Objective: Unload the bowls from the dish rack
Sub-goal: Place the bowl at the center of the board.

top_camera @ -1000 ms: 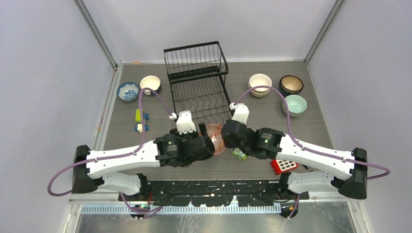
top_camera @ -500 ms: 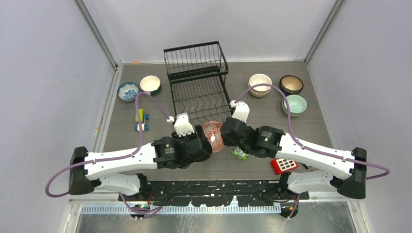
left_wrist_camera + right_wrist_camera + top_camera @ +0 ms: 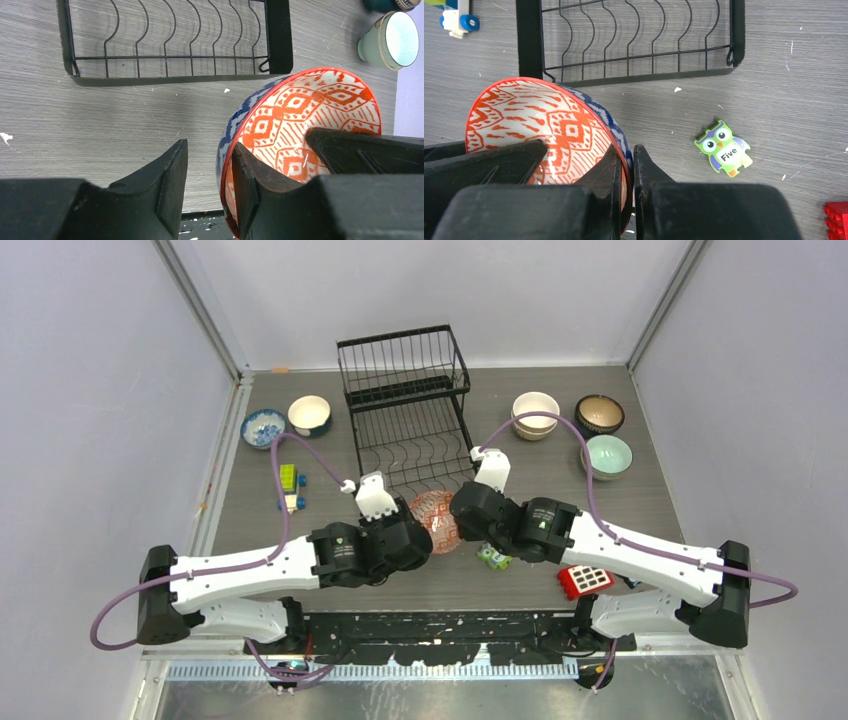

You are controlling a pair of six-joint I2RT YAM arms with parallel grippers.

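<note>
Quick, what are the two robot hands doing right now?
Left gripper: open, jaws astride the rim of the red-patterned bowl.
Right gripper: shut on that bowl's rim.

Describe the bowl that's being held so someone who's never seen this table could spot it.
Start at the black wire dish rack. Just in front of it, the right gripper holds a tilted bowl. It alone has an orange-red diamond pattern inside and blue outside.

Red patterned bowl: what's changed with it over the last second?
The left gripper narrowed its jaws around the rim of the red patterned bowl, not yet clamped; the bowl turned to face more upward. The right gripper stays clamped on that rim. The dish rack and other bowls are unmoved.
</note>
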